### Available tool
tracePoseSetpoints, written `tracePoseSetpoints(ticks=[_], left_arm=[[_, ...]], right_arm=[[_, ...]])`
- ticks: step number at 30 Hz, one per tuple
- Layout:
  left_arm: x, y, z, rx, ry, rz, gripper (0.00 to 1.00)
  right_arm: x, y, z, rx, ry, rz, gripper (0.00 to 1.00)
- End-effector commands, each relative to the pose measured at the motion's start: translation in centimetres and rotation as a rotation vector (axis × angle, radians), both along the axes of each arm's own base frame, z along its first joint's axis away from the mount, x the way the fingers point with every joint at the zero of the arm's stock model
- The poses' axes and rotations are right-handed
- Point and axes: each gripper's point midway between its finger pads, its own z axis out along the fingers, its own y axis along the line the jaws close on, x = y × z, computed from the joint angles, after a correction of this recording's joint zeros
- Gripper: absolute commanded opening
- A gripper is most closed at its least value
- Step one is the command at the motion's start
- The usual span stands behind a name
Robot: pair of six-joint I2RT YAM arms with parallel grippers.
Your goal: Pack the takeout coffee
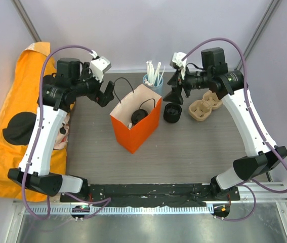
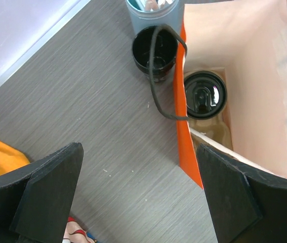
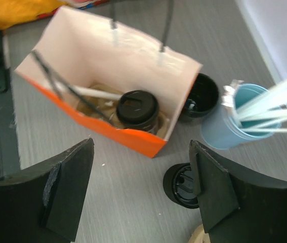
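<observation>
An orange paper bag [image 1: 135, 126] stands open mid-table. A black lidded coffee cup [image 1: 139, 115] stands inside it, also seen in the left wrist view [image 2: 204, 94] and the right wrist view [image 3: 137, 109], with a white straw [image 3: 95, 92] beside it. A second lidded black cup [image 1: 172, 112] stands on the table right of the bag [image 3: 181, 183]. An open, lidless black cup [image 3: 200, 96] sits behind the bag. My left gripper [image 1: 107, 93] hovers open and empty left of the bag [image 2: 138, 197]. My right gripper [image 1: 176, 93] hovers open and empty above the second cup [image 3: 140, 192].
A blue holder with straws [image 1: 152, 81] stands behind the bag. A cardboard cup carrier [image 1: 205, 107] lies at the right. An orange cloth [image 1: 11, 126] with a black object on it covers the left edge.
</observation>
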Motion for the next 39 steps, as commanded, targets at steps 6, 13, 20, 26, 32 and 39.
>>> tracePoseSetpoints(ticks=[6, 13, 20, 26, 32, 39], left_arm=[[2.2, -1.3, 2.7, -0.019, -0.079, 0.007, 1.00], [2.7, -2.0, 2.2, -0.012, -0.071, 0.001, 1.00], [3.5, -1.8, 1.8, 0.004, -0.075, 0.018, 1.00], [3.7, -1.9, 1.6, 0.006, -0.072, 0.019, 1.00], [3.7, -1.9, 1.6, 0.010, -0.077, 0.017, 0.99], [3.9, -2.1, 1.2, 0.027, -0.079, 0.016, 0.99]], right_arm=[[-5.2, 1.3, 1.8, 0.073, -0.063, 0.278, 0.79], [-4.0, 3.0, 1.7, 0.104, -0.032, 0.281, 0.76], [-3.9, 5.0, 0.9, 0.112, 0.012, 0.323, 0.65], [-4.1, 6.2, 0.2, 0.094, 0.024, 0.339, 0.50], [-4.4, 6.0, 0.0, 0.084, 0.029, 0.331, 0.31], [-5.5, 5.6, -0.2, 0.054, 0.021, 0.335, 0.15]])
